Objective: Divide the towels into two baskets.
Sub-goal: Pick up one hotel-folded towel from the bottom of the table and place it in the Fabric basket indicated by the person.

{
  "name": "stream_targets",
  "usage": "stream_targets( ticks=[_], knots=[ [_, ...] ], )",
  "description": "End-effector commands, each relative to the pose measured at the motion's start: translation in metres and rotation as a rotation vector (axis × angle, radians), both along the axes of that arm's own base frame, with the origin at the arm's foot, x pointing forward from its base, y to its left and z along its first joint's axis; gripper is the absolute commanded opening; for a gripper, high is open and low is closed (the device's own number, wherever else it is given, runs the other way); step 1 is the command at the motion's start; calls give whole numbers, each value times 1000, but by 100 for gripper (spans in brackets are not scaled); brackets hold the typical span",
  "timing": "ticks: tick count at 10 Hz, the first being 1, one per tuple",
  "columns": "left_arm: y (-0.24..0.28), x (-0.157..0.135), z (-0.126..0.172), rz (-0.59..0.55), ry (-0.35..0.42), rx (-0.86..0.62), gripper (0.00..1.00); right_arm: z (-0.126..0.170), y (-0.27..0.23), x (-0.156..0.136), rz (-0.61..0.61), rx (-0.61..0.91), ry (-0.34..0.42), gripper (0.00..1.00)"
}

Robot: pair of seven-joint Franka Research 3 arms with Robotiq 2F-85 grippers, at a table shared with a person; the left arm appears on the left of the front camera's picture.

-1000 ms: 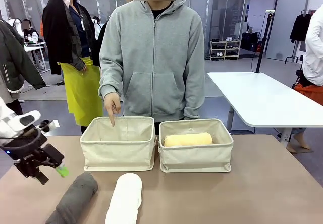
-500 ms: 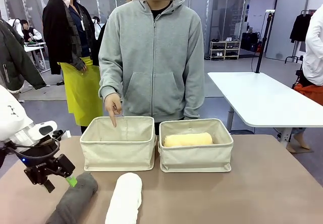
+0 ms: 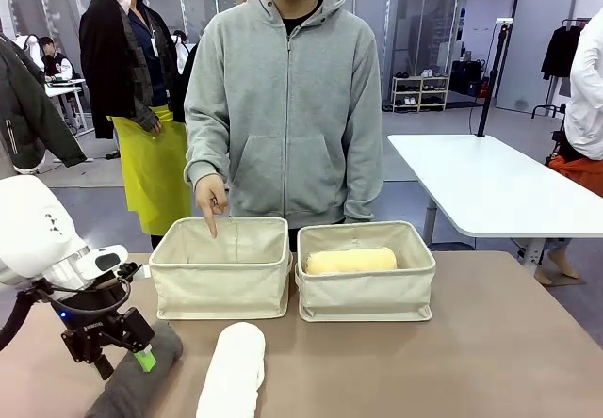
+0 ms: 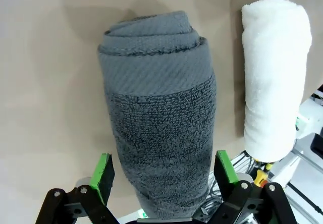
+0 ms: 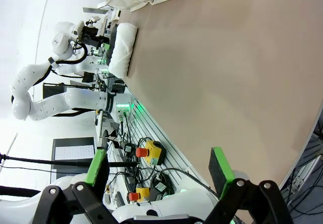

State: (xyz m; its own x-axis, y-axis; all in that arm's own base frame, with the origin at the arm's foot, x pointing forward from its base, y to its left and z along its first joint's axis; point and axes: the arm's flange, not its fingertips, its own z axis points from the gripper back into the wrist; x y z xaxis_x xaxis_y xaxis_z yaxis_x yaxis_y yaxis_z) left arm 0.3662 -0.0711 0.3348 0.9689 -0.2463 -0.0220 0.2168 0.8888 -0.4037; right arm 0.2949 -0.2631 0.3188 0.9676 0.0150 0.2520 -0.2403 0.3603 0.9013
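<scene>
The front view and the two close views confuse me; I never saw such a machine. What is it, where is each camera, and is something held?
These are two white robot arms at a table. The front view looks across it at a person, whose hand points into the left basket. The right basket holds a yellow towel. Each close view comes from a camera on one arm's wrist, looking along its jaws. The left arm has open jaws on either side of the grey towel, beside the white towel. The right jaws are open over bare table. Nothing is held.
</scene>
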Motion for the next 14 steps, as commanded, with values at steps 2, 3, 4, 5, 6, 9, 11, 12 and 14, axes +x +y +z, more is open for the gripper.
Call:
stream_targets(
  ticks=[2, 3, 4, 5, 6, 9, 11, 12, 14],
  knots=[
    [-1, -65, -39, -2, -25, 19, 100, 3, 1, -4, 1, -16, 6, 100],
    [-3, -66, -39, -3, -24, 24, 100, 3, 1, -4, 1, -16, 6, 100],
    [-4, -66, -39, -8, -35, 23, 87, 3, 1, -4, 1, -16, 6, 100],
    [-5, -67, -38, -2, -34, 24, 81, 3, 1, -4, 1, -16, 6, 100],
    [-5, -68, -40, -1, -30, 28, 68, 3, 1, -4, 1, -16, 6, 100],
    [-6, -70, -39, -1, -36, 27, 43, 3, 1, -4, 1, -16, 6, 100],
    [-4, -69, -28, -15, -55, 22, 28, 3, 1, -4, 1, -16, 6, 100],
    [-1, -69, -12, -69, -53, 28, 28, 3, 1, -4, 1, -16, 6, 100],
    [2, -66, 37, -213, -137, 18, 28, 3, 1, -4, 1, -16, 6, 100]
  ],
)
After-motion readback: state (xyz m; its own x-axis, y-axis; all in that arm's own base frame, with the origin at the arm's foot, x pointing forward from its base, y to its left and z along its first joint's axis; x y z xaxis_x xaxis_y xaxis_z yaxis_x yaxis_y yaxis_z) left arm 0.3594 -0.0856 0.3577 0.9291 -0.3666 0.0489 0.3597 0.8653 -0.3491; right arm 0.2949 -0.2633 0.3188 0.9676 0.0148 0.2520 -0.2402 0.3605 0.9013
